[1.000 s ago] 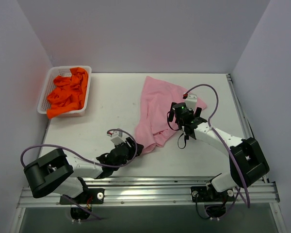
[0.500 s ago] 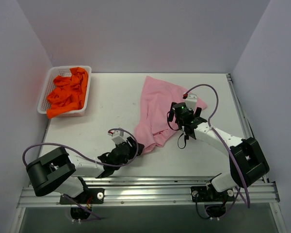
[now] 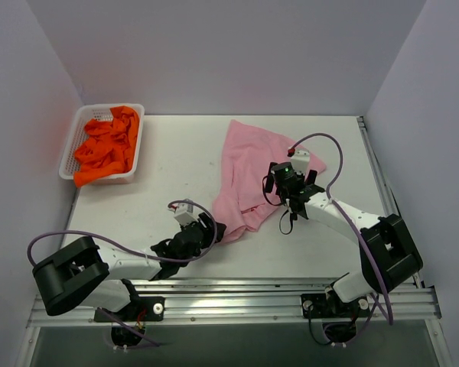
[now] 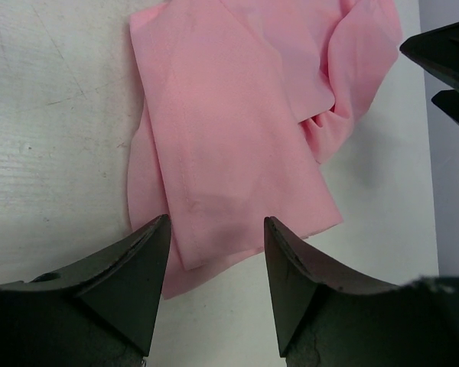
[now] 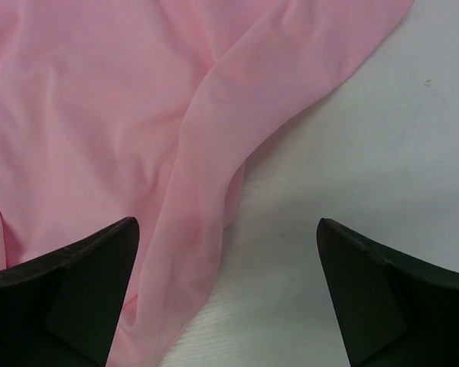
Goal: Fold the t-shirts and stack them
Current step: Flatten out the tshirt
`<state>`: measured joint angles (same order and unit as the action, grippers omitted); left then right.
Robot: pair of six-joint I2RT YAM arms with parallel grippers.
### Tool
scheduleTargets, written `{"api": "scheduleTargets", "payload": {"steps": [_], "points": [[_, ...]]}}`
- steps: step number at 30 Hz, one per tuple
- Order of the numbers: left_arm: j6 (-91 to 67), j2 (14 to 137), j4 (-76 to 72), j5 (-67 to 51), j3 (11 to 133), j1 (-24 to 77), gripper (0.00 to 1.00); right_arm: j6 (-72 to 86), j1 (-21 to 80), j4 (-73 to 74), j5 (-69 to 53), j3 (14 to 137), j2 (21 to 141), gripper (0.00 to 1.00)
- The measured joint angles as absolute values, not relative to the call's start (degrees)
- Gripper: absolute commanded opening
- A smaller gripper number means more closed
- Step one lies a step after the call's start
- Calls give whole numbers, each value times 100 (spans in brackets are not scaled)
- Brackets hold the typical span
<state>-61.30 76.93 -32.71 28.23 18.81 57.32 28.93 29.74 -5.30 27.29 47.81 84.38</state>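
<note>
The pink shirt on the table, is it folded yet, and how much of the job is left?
Done: the pink t-shirt is out on the table, loosely doubled over but rumpled, not neatly folded. In hand: the left gripper is open at its near corner and the right gripper is open over its right edge; neither grips cloth. To do: the orange t-shirts lie heaped in the basket, and there is no stack.

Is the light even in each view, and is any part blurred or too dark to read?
Top external view: even, soft light; the orange t-shirts tint the wall beside the basket red. Left wrist view: pink t-shirt sharp, left fingers dark. Right wrist view: cloth slightly soft, right fingers nearly black.
</note>
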Motion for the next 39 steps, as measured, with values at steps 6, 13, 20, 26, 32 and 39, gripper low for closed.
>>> {"api": "scheduleTargets", "payload": {"steps": [6,13,20,26,32,39], "points": [[-6237,7756,-3275,2825,1865,5732,61,2893,2974,-532,2733,4781,8451,96],[-6250,7789,-3347,2816,1824,5732,61,2893,2974,-530,2749,4812,8514,97],[-6257,8200,-3586,2689,1824,5732,61,2893,2974,-530,2768,4818,8517,97],[-6257,8383,-3787,2617,1826,5732,61,2893,2974,-530,2770,4827,8519,97],[-6248,8392,-3852,2609,1837,5732,61,2893,2974,-532,2770,4864,8571,96],[-6206,8390,-3857,2611,1925,5732,57,2893,2974,-530,2773,4882,8691,97]]}}
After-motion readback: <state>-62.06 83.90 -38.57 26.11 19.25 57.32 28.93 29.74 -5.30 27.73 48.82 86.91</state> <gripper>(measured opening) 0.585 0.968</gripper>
